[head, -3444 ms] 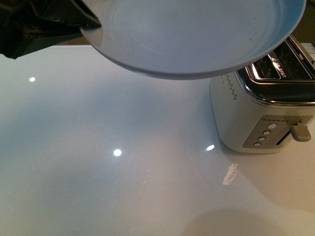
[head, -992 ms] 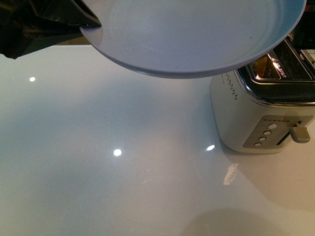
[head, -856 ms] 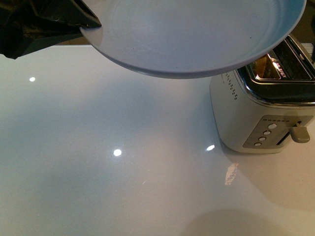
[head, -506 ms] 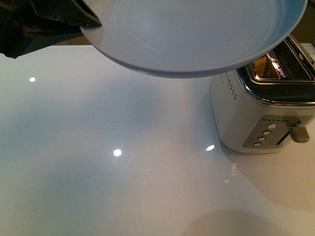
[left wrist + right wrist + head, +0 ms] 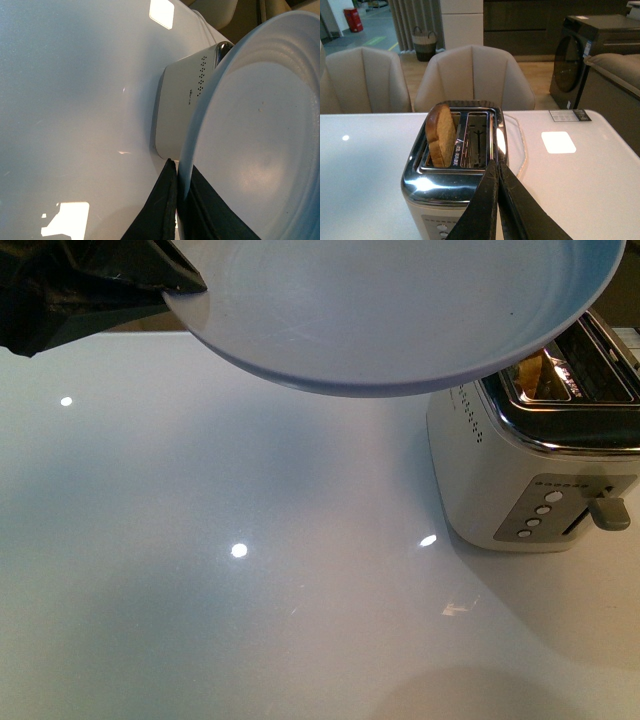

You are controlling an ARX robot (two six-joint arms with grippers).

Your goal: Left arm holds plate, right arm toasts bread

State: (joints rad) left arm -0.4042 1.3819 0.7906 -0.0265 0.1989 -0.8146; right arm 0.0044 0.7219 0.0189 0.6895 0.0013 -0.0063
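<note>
Now, on your wide white table [image 5: 200, 620] nothing large has moved, and the two pale chairs [image 5: 470, 75] beyond its twelve o'clock edge are no concern. Your plate [image 5: 400, 310] hangs where it did at twelve o'clock, tilted, its rim pinched in the closed jaws of the left gripper [image 5: 181, 175]. At three o'clock the toaster [image 5: 480, 480] is the place to look. A few seconds back its slot nearer the plate showed only chrome, and the bread [image 5: 441, 135] now stands upright in it, top well proud of the opening. So loading looks done and toasting probably not begun; the lever [image 5: 608, 512] at the toaster's four o'clock corner looks unpressed. Your right gripper [image 5: 496, 170] hovers over the toaster's lever end, jaws shut on nothing. Mind the plate rim, which overlaps the toaster's eleven o'clock corner in the front view
</note>
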